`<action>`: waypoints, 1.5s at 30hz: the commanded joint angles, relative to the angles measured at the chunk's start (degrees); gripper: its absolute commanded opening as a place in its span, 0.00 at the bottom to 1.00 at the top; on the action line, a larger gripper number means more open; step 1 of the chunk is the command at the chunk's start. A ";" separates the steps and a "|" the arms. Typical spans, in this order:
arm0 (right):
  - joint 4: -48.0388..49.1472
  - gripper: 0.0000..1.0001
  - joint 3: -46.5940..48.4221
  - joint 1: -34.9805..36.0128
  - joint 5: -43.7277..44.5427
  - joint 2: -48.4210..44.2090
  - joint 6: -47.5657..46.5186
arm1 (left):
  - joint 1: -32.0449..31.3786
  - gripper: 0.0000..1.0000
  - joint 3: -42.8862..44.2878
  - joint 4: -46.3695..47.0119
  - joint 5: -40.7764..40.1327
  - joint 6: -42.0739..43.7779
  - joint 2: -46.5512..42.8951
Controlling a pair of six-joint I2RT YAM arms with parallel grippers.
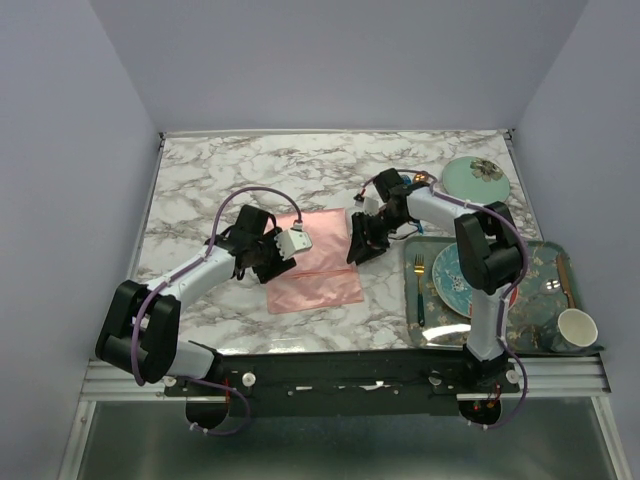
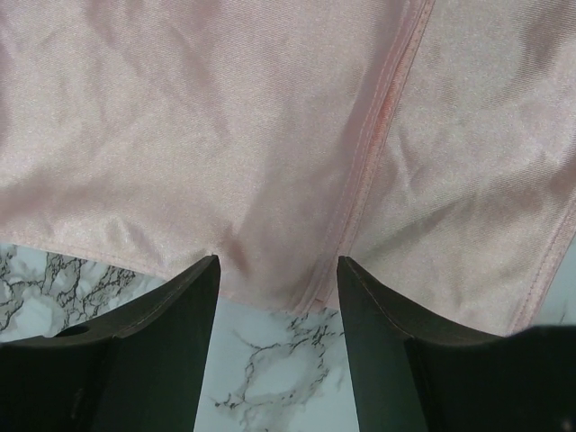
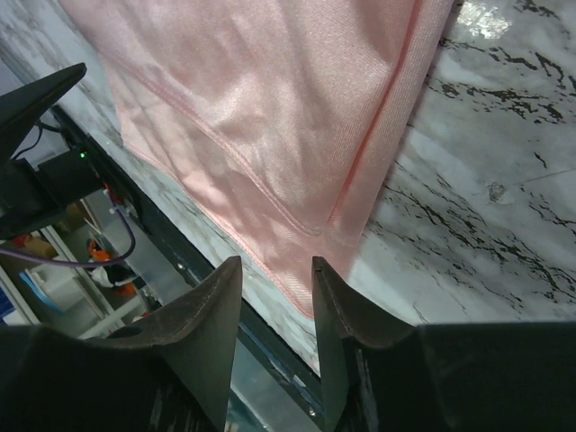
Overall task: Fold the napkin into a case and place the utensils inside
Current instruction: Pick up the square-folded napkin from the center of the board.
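My left gripper sits at the 9 o'clock edge of the napkin, and its two fingers are wide apart and hold nothing, with the cloth's edge lying just at their tips. The pink napkin lies flat and folded over in the middle of the marble table. My right gripper is at the napkin's 3 o'clock edge with its fingers a little apart over a corner of the cloth, not pinching it, and the tray is farther out at 3 o'clock.
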 commanded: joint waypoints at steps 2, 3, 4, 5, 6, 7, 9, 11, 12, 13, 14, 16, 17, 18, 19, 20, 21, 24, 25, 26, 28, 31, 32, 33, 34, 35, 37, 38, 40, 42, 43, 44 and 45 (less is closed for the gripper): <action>1.33 0.45 -0.14 0.67 2.53 3.16 3.86 | -0.29 0.66 -0.95 3.43 -1.44 -1.12 -2.01; 1.33 0.45 0.12 0.58 2.62 3.61 4.04 | -0.29 0.66 -1.04 3.52 -1.18 -1.03 -2.01; 1.33 0.45 0.38 0.58 2.62 3.87 4.39 | -0.37 0.66 -1.04 3.52 -0.74 -0.69 -1.92; 1.33 0.44 1.00 0.58 2.54 4.57 4.48 | -0.46 0.66 -1.12 3.35 -0.65 -0.60 -1.66; 1.33 0.44 1.26 0.58 2.53 4.92 4.65 | -0.46 0.66 -1.04 3.17 -0.38 -0.42 -1.57; 1.33 0.44 1.44 0.58 2.36 5.28 4.83 | -0.46 0.66 -1.04 3.00 -0.12 0.02 -1.31; 1.33 0.44 1.79 0.58 2.27 5.89 5.00 | -0.64 0.66 -0.95 2.56 -0.29 0.90 -0.87; 1.33 0.43 1.88 0.58 2.18 6.16 5.18 | -0.64 0.66 -1.04 2.38 -0.82 1.34 -0.61; 1.33 0.43 1.88 0.58 2.10 6.42 5.18 | -0.73 0.66 -0.95 2.38 -0.99 1.43 -0.52; 1.42 0.42 1.88 0.58 1.92 6.51 5.27 | -0.73 0.66 -0.95 2.38 -1.17 1.60 -0.34; 1.42 0.40 1.88 0.58 1.83 6.60 5.36 | -0.73 0.66 -1.04 2.47 -1.35 1.52 -0.25; 1.33 0.39 1.97 0.58 1.40 6.51 5.53 | -0.73 0.66 -1.12 2.38 -1.35 1.87 -0.25; 1.33 0.38 1.97 0.58 1.22 6.51 5.53 | -0.73 0.66 -1.21 2.29 -1.44 2.04 -0.25; 1.33 0.37 2.06 0.58 1.13 6.34 5.62 | -0.73 0.66 -1.21 2.21 -1.44 2.30 -0.25; 1.33 0.37 2.23 0.58 0.87 6.25 5.80 | -0.73 0.66 -1.30 2.12 -1.52 2.39 -0.25; 1.33 0.36 2.41 0.58 0.95 6.07 5.80 | -0.73 0.66 -1.30 2.12 -1.61 2.48 -0.25; 1.33 0.36 2.50 0.67 0.95 6.07 5.80 | -0.73 0.66 -1.13 2.03 -1.70 2.48 -0.25; 1.33 0.34 2.94 0.58 0.60 6.42 6.15 | -0.73 0.66 -1.12 2.03 -1.61 2.57 -0.25; 1.33 0.33 3.02 0.67 0.34 6.34 6.24 | -0.73 0.66 -1.12 1.94 -1.52 2.31 -0.17; 1.33 0.33 3.20 0.67 0.25 6.33 6.24 | -0.73 0.66 -0.95 1.94 -1.52 2.22 0.10; 1.33 0.32 3.37 0.67 0.25 6.42 6.24 | -0.73 0.66 -0.60 1.94 -1.44 1.69 0.27; 1.07 0.32 3.46 0.67 0.16 7.12 6.32 | -0.73 0.66 0.02 1.50 -0.47 1.34 0.71; 0.98 0.32 3.46 0.67 0.16 7.30 6.41 | -0.73 0.66 0.11 1.24 0.40 1.69 0.80; 0.90 0.32 3.46 0.67 0.25 7.56 6.41 | -0.73 0.66 0.28 0.89 1.02 2.13 0.80; 0.72 0.32 3.46 0.67 0.25 7.74 6.41 | -0.64 0.66 0.37 0.28 1.72 2.74 0.89; 0.72 0.30 3.46 0.67 0.16 7.74 6.33 | -0.73 0.66 0.72 -0.95 3.21 3.53 0.89; 0.46 0.28 3.64 0.76 0.69 7.92 6.32 | -0.73 0.65 0.98 -1.92 4.18 4.59 1.33; 0.28 0.27 3.73 0.76 0.78 8.09 6.24 | -0.73 0.65 1.33 -2.45 4.36 4.68 1.68; 0.10 0.26 3.90 0.67 0.78 8.27 5.97 | -0.81 0.65 1.77 -2.80 5.07 5.12 2.21; -0.16 0.22 4.08 0.58 1.04 8.44 5.97 | -0.90 0.65 2.39 -3.50 5.85 5.64 2.91; -0.25 0.20 4.08 0.58 1.48 8.53 5.89 | -1.08 0.65 2.57 -3.59 6.12 6.17 3.00; -0.42 0.18 4.08 0.58 1.65 8.36 5.88 | -1.34 0.65 2.74 -3.77 6.21 6.43 3.35; -0.42 0.17 4.08 0.58 1.74 8.27 5.80 | -1.43 0.65 2.92 -3.77 6.21 6.70 3.52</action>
